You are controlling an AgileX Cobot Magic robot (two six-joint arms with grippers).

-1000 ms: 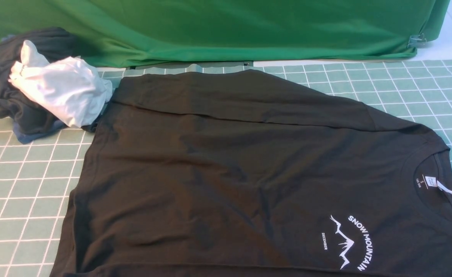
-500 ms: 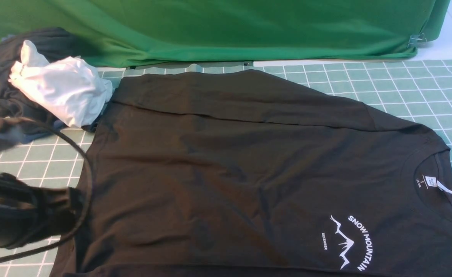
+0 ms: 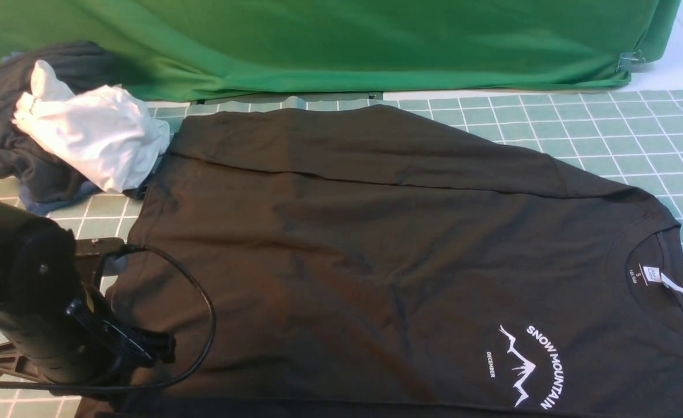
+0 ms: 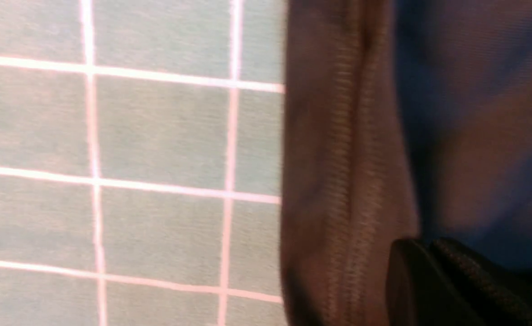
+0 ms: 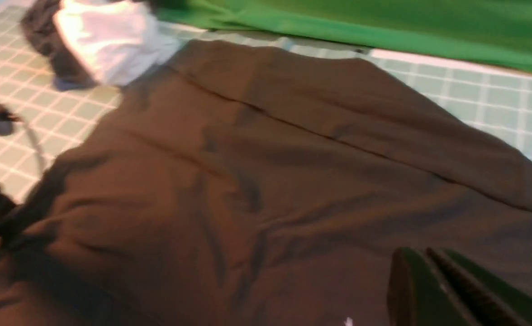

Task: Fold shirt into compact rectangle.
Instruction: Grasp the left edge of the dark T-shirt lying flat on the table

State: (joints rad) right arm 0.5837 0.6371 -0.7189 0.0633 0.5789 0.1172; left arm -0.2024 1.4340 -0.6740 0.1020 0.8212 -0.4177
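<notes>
Left wrist view: left gripper (image 4: 422,251) has its jaws pressed together at the hem of the shirt (image 4: 347,158), beside the gridded mat (image 4: 157,136). The view is too blurred to tell whether cloth is pinched. Right gripper (image 5: 420,258) is likewise closed above the shirt's body. Shirt lies flat on the mat, collar to the right, with the white garment (image 3: 92,139) far left.

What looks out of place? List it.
A crumpled white garment on a dark grey and blue clothes bundle crowds the far left corner of the black long-sleeved shirt, which lies askew to the green gridded mat.
</notes>
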